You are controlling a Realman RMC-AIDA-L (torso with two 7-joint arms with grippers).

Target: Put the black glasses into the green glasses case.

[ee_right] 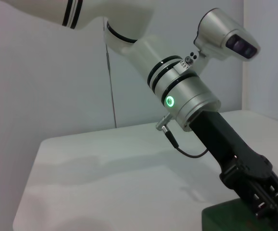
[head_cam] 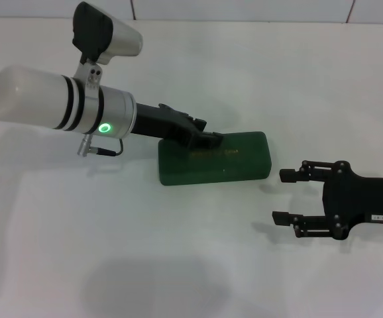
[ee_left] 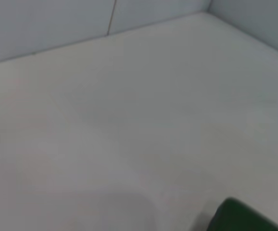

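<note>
Left tool [head_cam: 211,139] on closed green glasses case [head_cam: 238,162], gold lettering unreadable

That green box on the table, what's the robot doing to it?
It's a green glasses case, lying closed on the white table. The left gripper is down on its lid. The right gripper waits open just beside the case, holding nothing. No glasses can be seen right now.
</note>
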